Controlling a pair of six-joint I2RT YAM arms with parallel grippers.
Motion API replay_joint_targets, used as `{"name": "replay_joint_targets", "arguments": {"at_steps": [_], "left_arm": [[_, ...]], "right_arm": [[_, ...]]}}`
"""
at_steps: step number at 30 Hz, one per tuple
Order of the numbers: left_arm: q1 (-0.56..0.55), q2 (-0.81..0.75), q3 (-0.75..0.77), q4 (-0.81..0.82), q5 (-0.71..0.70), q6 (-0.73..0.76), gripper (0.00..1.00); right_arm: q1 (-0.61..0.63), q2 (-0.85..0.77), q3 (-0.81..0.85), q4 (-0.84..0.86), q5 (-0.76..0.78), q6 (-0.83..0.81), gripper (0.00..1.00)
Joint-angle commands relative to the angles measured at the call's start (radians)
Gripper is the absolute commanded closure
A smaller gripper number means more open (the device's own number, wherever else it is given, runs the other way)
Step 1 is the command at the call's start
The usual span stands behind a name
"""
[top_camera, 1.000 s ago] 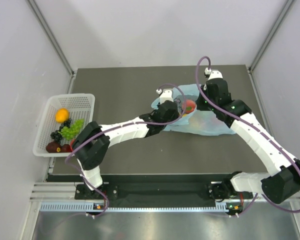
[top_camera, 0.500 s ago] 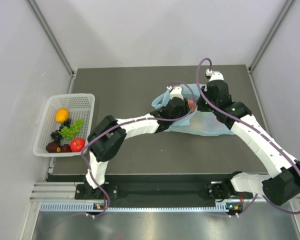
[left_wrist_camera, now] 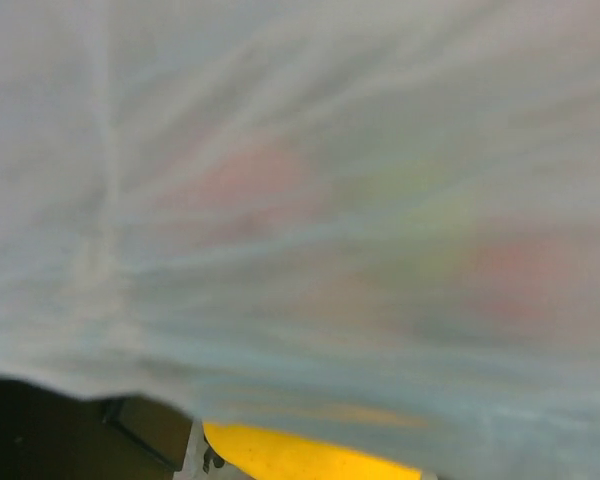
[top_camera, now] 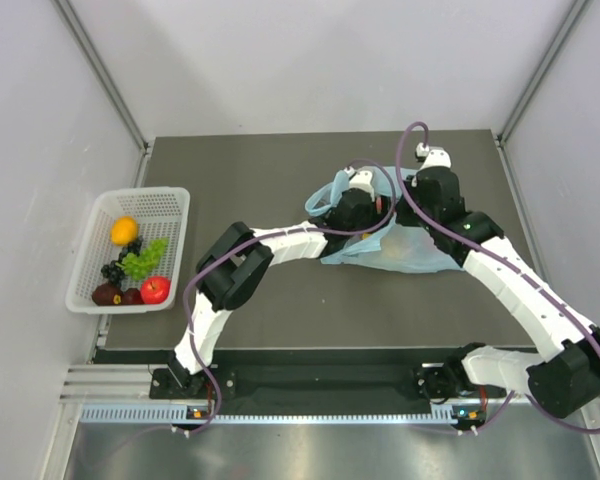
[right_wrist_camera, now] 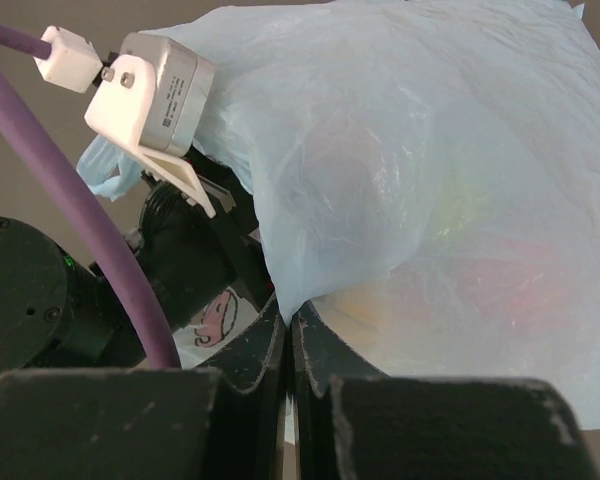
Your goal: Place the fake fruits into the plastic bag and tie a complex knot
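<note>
The light-blue plastic bag [top_camera: 410, 252] lies at the back right of the mat. My right gripper [top_camera: 413, 203] is shut on its mouth edge, and in the right wrist view [right_wrist_camera: 290, 330] the plastic [right_wrist_camera: 430, 180] rises from between the closed fingers. My left gripper [top_camera: 368, 207] is pushed into the bag mouth with a red fruit [top_camera: 384, 206] at its tip. The left wrist view is filled with blurred plastic [left_wrist_camera: 300, 200], pink and red fruits showing faintly through it. A yellow fruit surface [left_wrist_camera: 300, 458] sits where the jaws are. The fingers themselves are hidden.
A white mesh basket [top_camera: 170, 200] at the left edge holds an orange [top_camera: 124, 230], green grapes [top_camera: 143, 261], a red apple [top_camera: 155, 289] and a dark plum [top_camera: 107, 294]. The left wrist's camera housing [right_wrist_camera: 150, 90] is close beside the right gripper.
My left arm has reached further right and back, pushing deeper into the bag mouth. The red apple in the basket is uncovered. The right gripper kept its hold.
</note>
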State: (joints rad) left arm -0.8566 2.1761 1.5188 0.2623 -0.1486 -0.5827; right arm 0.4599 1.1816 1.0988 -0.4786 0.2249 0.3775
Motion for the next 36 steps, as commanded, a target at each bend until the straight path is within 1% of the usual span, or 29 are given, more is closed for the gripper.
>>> {"name": "replay_joint_targets", "arguments": {"at_steps": [1,8,10,15,19,24,25,28,30,31,32,34,35,36], "left_arm": [[-0.001,-0.065,-0.005,0.051,0.026,0.047,0.19],[-0.002,-0.191,-0.1,0.011,0.041,0.095,0.11],[-0.001,-0.222,-0.127,-0.014,0.041,0.107,0.04],[-0.001,-0.323,-0.186,-0.103,0.018,0.147,0.02],[-0.002,-0.381,-0.206,-0.193,0.024,0.17,0.04],[-0.001,-0.51,-0.276,-0.302,0.007,0.234,0.05],[0.004,-0.548,-0.281,-0.348,0.026,0.247,0.05],[0.028,-0.626,-0.31,-0.408,0.081,0.29,0.04],[0.063,-0.668,-0.339,-0.428,0.125,0.322,0.04],[0.077,-0.712,-0.351,-0.432,0.132,0.339,0.04],[0.091,-0.729,-0.364,-0.442,0.138,0.372,0.04],[0.149,-0.765,-0.39,-0.452,0.22,0.421,0.06],[0.184,-0.769,-0.394,-0.477,0.242,0.49,0.06],[0.201,-0.771,-0.39,-0.498,0.291,0.526,0.07]], "right_arm": [[-0.024,-0.034,-0.002,0.066,0.019,0.011,1.0],[-0.027,-0.04,-0.008,0.066,0.014,0.017,1.0],[-0.029,-0.039,-0.007,0.064,0.011,0.015,1.0],[-0.032,-0.036,-0.004,0.064,0.001,0.018,1.0],[-0.032,-0.033,0.001,0.067,-0.01,0.02,1.0],[-0.033,-0.027,0.01,0.061,-0.019,0.015,1.0],[-0.035,-0.027,0.01,0.061,-0.021,0.014,1.0],[-0.033,-0.022,0.012,0.06,-0.03,0.011,1.0],[-0.033,-0.02,0.01,0.06,-0.035,0.011,1.0],[-0.033,-0.02,0.012,0.061,-0.038,0.009,1.0],[-0.033,-0.02,0.01,0.061,-0.039,0.008,1.0],[-0.035,-0.02,0.012,0.063,-0.044,0.008,1.0],[-0.033,-0.02,0.01,0.063,-0.048,0.008,1.0],[-0.035,-0.019,0.01,0.063,-0.05,0.008,1.0]]}}
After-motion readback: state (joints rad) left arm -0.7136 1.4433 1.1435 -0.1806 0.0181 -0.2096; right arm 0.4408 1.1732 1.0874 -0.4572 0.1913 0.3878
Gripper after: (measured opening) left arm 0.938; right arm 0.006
